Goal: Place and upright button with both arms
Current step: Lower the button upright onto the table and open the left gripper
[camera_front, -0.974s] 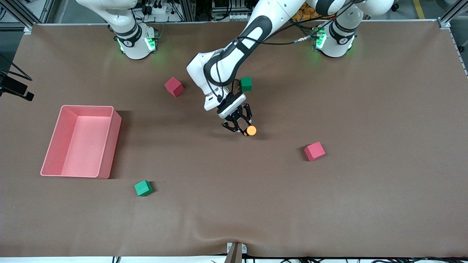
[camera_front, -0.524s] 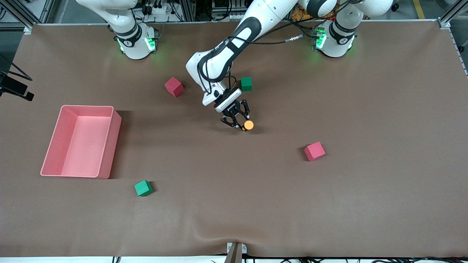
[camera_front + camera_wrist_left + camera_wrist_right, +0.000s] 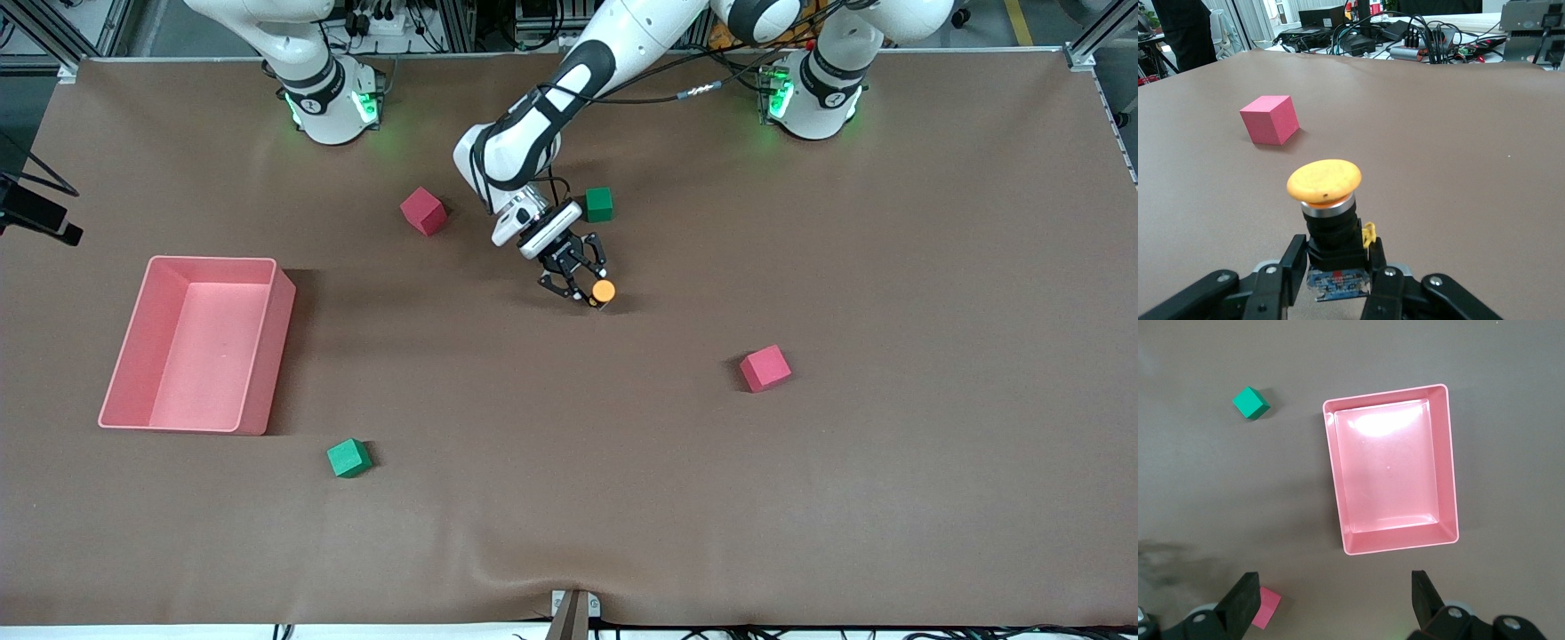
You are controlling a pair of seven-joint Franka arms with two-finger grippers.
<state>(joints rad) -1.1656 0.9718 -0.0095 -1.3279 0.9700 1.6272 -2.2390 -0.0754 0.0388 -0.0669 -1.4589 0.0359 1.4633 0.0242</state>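
Observation:
The button has a round orange cap on a short black body. My left gripper is shut on that body, low over the middle of the table. In the left wrist view the button stands upright, cap on top, and the left gripper clamps the body from both sides. Whether its base touches the table I cannot tell. My right gripper is open and holds nothing, high over the table beside the pink bin. That arm waits.
A pink bin sits toward the right arm's end. Red cubes and green cubes lie scattered. The left wrist view shows a red cube on the table past the button.
The left gripper has carried the button a short way toward the green cube by the arm and turned its wrist. The right arm has not moved.

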